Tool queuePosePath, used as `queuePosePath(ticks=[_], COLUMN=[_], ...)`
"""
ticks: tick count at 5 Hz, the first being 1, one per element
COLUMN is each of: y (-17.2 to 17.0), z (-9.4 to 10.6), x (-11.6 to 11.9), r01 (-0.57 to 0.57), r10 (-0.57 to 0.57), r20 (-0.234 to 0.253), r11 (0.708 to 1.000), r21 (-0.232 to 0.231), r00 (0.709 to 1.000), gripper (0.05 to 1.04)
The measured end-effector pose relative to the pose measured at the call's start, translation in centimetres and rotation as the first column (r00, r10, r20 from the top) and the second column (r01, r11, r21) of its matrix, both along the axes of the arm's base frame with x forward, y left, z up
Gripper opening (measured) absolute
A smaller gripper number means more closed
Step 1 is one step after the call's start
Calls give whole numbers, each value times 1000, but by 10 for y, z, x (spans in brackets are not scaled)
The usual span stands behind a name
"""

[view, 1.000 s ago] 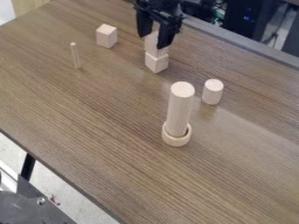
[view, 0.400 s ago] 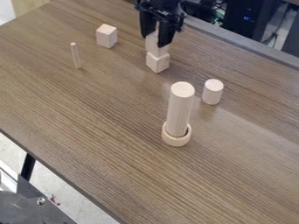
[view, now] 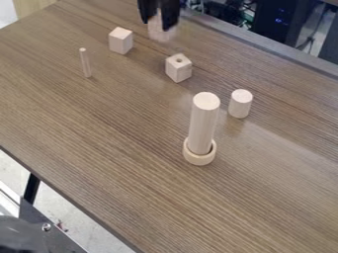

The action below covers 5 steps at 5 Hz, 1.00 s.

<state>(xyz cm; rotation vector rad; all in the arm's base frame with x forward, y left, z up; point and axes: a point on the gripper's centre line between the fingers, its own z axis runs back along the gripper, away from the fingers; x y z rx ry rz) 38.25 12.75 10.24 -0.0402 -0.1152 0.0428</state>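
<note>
The gripper (view: 157, 22) hangs at the top edge of the view, shut on a pale wooden block (view: 161, 30) that looks blurred and is held above the table. Below and to the right of it, a wooden cube with a hole in its top (view: 178, 68) stands on the table, apart from the held block. Another wooden cube (view: 121, 40) sits to the left of the gripper.
A thin upright dowel (view: 85, 63) stands at the left. A short cylinder (view: 240, 104) is right of centre. Nearby, a tall cylinder (view: 203, 123) stands inside a wooden ring (view: 199, 159). The wooden table (view: 99, 138) ends at a dark back edge.
The gripper has moved up and to the left with its block, which has come off the cube below. That cube has stayed standing, shifted slightly right since the oldest frame.
</note>
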Motion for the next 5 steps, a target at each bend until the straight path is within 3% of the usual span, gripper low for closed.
queuePosePath(ticks=[1,2,5], y=[20,29,46], z=[10,-5,-9], x=[5,13,23], r01=[-62,-97,-144], r10=[62,97,144], r20=[31,5,-3], r11=[998,995,989], r21=[5,-5,16], r00=[998,995,990], gripper=[555,555,555])
